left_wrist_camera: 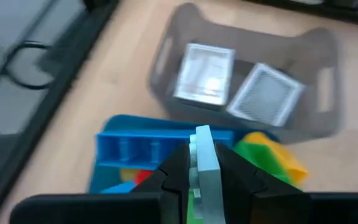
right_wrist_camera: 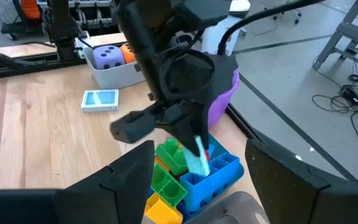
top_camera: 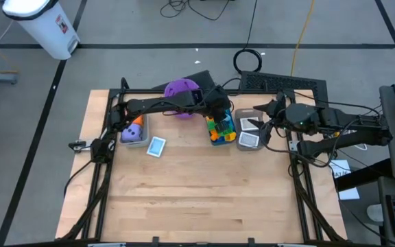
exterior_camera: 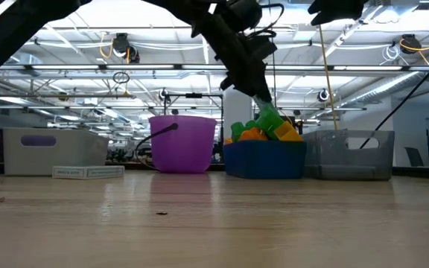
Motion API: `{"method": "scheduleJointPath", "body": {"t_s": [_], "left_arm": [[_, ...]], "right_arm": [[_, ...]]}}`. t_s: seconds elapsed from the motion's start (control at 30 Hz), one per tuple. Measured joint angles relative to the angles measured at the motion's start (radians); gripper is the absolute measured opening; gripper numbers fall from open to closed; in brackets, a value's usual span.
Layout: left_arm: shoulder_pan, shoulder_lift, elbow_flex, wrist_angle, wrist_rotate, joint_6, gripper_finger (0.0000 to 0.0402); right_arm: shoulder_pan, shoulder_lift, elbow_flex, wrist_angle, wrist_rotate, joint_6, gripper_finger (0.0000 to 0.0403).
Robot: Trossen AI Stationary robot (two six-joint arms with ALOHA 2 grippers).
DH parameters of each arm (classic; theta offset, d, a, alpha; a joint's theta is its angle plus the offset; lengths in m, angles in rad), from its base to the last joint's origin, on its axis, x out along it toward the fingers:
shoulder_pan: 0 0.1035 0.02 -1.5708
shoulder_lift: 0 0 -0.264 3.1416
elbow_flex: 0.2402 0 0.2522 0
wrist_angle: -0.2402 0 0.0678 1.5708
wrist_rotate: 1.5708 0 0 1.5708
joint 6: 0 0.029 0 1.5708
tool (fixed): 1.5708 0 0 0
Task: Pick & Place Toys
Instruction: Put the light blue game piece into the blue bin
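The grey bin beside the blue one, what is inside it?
Inside the grey bin two flat picture cards lie side by side. Their pictures cannot be made out, and anything under them is covered.

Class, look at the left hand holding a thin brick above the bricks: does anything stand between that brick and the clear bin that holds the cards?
Nothing visible does. The left hand grips the brick over the blue bin; the clear bin sits right beside it, its top uncovered.

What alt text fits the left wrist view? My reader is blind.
The left claw grips a pale thin toy brick above a blue bin of bright bricks. Beyond it, a clear bin holds two cards.
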Motion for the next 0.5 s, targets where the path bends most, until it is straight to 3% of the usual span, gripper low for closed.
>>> {"method": "scheduleJointPath", "body": {"t_s": [0.13,0.5], "left_arm": [[0.013,0.000,0.000,-0.020,0.090,-0.015,0.0062],[0.037,0.000,0.000,-0.052,0.134,-0.047,0.0063]], "right_arm": [[0.000,0.000,0.000,-0.004,0.000,0.002,0.0242],[0.000,0.000,0.000,-0.004,-0.001,0.027,0.0242]]}}
